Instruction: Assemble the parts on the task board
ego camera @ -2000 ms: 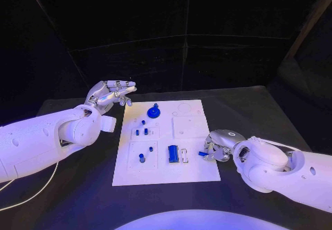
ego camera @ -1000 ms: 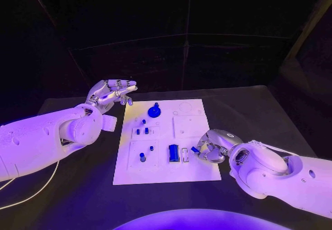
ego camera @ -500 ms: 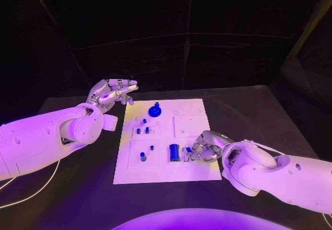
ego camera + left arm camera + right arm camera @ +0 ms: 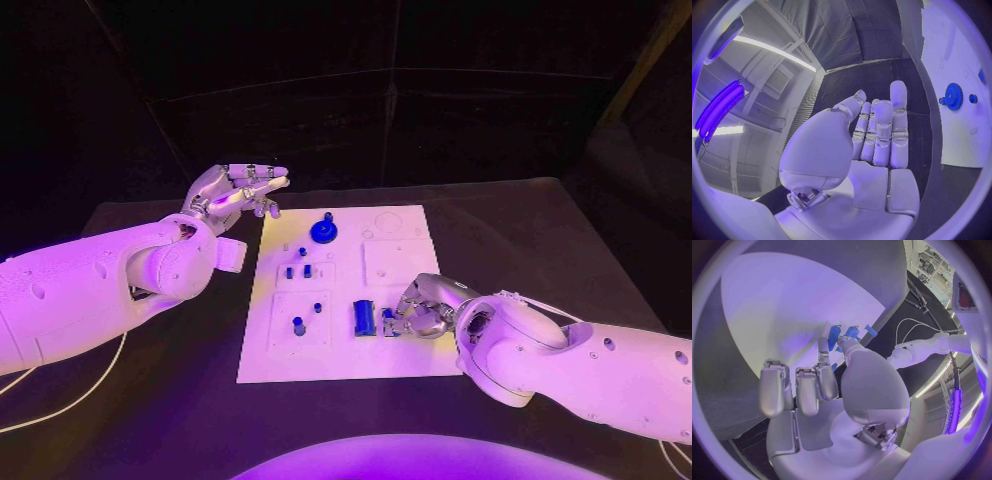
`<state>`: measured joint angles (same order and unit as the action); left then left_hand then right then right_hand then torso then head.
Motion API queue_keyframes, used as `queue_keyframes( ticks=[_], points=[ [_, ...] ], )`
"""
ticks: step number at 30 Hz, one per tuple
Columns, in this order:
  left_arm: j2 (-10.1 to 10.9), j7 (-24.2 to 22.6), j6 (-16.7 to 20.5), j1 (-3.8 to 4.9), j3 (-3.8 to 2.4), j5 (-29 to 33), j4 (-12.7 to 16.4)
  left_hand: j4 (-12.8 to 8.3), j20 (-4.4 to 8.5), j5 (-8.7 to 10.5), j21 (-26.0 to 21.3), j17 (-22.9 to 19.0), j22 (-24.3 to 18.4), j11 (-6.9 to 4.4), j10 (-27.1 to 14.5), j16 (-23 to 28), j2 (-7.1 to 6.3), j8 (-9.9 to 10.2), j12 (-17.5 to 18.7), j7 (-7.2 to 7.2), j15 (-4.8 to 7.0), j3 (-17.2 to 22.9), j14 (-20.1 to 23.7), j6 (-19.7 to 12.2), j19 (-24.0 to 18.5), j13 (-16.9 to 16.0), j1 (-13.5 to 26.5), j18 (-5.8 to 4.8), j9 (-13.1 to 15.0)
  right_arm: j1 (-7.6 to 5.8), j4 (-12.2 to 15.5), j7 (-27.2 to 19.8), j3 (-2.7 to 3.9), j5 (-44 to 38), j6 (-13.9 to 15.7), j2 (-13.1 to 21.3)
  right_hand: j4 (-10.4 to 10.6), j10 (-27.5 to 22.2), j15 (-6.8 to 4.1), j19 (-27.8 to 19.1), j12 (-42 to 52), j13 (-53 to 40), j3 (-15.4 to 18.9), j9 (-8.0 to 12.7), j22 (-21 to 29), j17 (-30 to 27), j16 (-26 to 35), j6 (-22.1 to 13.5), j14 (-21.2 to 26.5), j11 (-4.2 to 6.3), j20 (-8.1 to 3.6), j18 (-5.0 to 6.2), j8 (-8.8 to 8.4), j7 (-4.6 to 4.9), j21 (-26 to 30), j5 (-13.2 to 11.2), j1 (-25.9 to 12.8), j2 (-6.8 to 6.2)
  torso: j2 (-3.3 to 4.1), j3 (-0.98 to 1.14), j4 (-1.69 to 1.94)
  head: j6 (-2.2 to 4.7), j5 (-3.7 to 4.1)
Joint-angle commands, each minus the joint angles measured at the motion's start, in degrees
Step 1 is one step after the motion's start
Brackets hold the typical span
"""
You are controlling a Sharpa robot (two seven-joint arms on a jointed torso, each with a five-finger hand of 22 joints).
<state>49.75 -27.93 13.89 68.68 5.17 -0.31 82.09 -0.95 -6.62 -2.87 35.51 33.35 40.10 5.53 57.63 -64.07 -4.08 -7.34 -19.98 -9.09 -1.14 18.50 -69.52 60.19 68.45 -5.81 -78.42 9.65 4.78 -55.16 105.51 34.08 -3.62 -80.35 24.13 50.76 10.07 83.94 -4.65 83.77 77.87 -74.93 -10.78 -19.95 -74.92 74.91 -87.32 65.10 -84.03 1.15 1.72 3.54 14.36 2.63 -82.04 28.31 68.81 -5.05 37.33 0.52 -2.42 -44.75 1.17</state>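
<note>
The white task board (image 4: 397,268) lies in the middle of the table. A blue gear (image 4: 323,232) stands at its far end, several small blue pegs (image 4: 296,272) sit left of centre, and a blue block (image 4: 362,318) stands near its front. My right hand (image 4: 423,308) hangs over the board just right of the block and pinches a small blue part (image 4: 388,320). In the right wrist view the right hand (image 4: 826,385) has its fingertips down at the blue pieces (image 4: 852,333). My left hand (image 4: 231,195) is raised past the board's far left corner, fingers apart and holding nothing; left hand (image 4: 873,140), gear (image 4: 952,96).
The black table (image 4: 548,240) runs around the board on all sides. A white cable (image 4: 65,405) trails along the table at the front left, under my left arm.
My right hand has carried the small blue part leftward from the board's right edge to beside the blue block. The left hand has barely moved.
</note>
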Motion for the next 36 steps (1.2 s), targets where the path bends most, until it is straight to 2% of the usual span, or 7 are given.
queue_keyframes(
  ticks=[1,10,16,19,26,32,36],
  points=[
    [0.01,-0.27,-0.59,0.08,-0.05,0.12,0.13,-0.03,-0.11,-0.10,-0.27,-0.06,-0.10,0.12,-0.39,-0.22,0.38,-0.32,-0.24,0.15,0.14,-0.23,0.34,-0.15,-0.08,-0.01,-0.27,0.82,-0.01,-0.07,-0.16,0.26,0.01,-0.30,0.56,-0.14,0.17,1.65,-0.58,0.08,0.16,-6.09,0.53,-0.19,-0.04,10.56,-0.33,0.44,-5.07,0.56,-0.51,-0.41,0.17,-0.06,-0.33,0.03,-0.69,0.07,-0.06,-0.01,-0.03,0.02,-0.04],
    [-0.01,-0.21,-0.62,0.08,-0.05,0.12,0.12,-0.06,-0.09,-0.09,-0.29,-0.15,-0.11,0.11,-0.48,-0.23,0.39,-0.39,-0.35,0.17,0.16,-0.26,0.38,-0.14,-0.06,-0.01,-0.31,0.82,-0.01,-0.07,-0.44,0.26,0.02,-0.46,1.03,-0.59,2.76,1.64,-0.54,0.08,-0.06,-6.06,4.09,-1.07,-0.04,10.43,-0.24,0.24,-5.04,0.46,-0.57,-0.42,0.17,0.05,-0.28,-3.43,-3.25,-0.08,-0.05,0.02,-0.02,0.09,-0.01],
    [-0.01,-0.14,-0.67,0.09,-0.05,0.12,0.11,-0.06,-0.09,-0.09,-0.29,-0.15,-0.11,0.11,-0.48,-0.23,0.39,-0.39,-0.35,0.17,0.16,-0.26,0.38,-0.14,-0.06,-0.01,-0.31,0.82,-0.01,-0.07,-0.59,0.29,0.02,-0.89,1.48,-0.67,6.25,1.45,-0.50,0.02,-0.66,-5.76,8.29,-1.94,0.06,10.04,0.00,0.03,-4.96,0.43,-0.51,-0.39,0.07,0.06,-0.15,-15.17,-5.15,0.41,-0.04,0.00,-0.01,0.12,0.08],
    [-0.01,-0.09,-0.69,0.09,-0.05,0.12,0.10,-0.06,-0.09,-0.09,-0.29,-0.15,-0.11,0.11,-0.48,-0.23,0.39,-0.39,-0.35,0.17,0.16,-0.26,0.38,-0.14,-0.06,-0.01,-0.31,0.82,-0.01,-0.07,-0.54,0.28,0.02,-1.12,1.61,-0.57,6.55,1.39,-0.48,0.00,-0.83,-5.71,10.14,-2.34,0.10,9.94,0.07,-0.09,-4.94,0.39,-0.49,-0.38,0.02,0.07,-0.10,-17.99,-5.64,0.68,-0.03,0.03,-0.05,0.13,0.01],
    [-0.01,-0.04,-0.72,0.09,-0.05,0.12,0.08,-0.06,-0.09,-0.09,-0.30,-0.10,-0.12,0.13,-0.55,-0.28,0.35,-0.39,-0.38,0.13,0.16,-0.32,0.37,-0.18,-0.06,0.01,-0.28,0.82,-0.02,-0.07,0.02,0.05,0.02,-1.75,1.30,0.16,6.28,1.34,-0.47,-0.04,-0.97,-5.68,11.43,-2.75,0.16,9.86,0.13,-0.28,-4.92,0.36,-0.48,-0.36,-0.07,0.10,-0.03,-18.49,-4.54,1.12,-0.07,0.03,-0.05,0.19,-0.01],
    [-0.02,-0.05,-0.73,0.08,-0.05,0.12,0.02,-0.06,-0.09,-0.09,-0.30,-0.10,-0.12,0.13,-0.55,-0.28,0.35,-0.39,-0.38,0.13,0.16,-0.32,0.37,-0.18,-0.06,0.01,-0.28,0.82,-0.02,-0.07,0.87,-1.14,0.02,-1.86,0.01,1.25,4.15,1.32,-0.44,-0.07,-0.99,-5.77,12.44,-3.37,0.18,9.89,0.14,-0.52,-4.94,0.29,-0.46,-0.35,-0.17,0.21,0.03,-18.36,0.72,1.09,-0.08,0.05,-0.05,0.27,0.04],
    [-0.02,-0.06,-0.72,0.08,-0.05,0.12,-0.04,-0.06,-0.09,-0.09,-0.30,-0.10,-0.12,0.13,-0.55,-0.28,0.35,-0.39,-0.38,0.13,0.16,-0.32,0.37,-0.18,-0.06,0.01,-0.28,0.82,-0.02,-0.07,1.23,-1.92,0.01,-1.88,-0.76,1.80,2.75,1.27,-0.35,-0.11,-1.07,-5.78,13.18,-3.67,0.20,9.86,0.17,-0.69,-4.93,0.19,-0.39,-0.35,-0.29,0.34,0.08,-19.91,3.32,1.00,-0.07,0.02,-0.10,0.36,0.07]
  ],
)
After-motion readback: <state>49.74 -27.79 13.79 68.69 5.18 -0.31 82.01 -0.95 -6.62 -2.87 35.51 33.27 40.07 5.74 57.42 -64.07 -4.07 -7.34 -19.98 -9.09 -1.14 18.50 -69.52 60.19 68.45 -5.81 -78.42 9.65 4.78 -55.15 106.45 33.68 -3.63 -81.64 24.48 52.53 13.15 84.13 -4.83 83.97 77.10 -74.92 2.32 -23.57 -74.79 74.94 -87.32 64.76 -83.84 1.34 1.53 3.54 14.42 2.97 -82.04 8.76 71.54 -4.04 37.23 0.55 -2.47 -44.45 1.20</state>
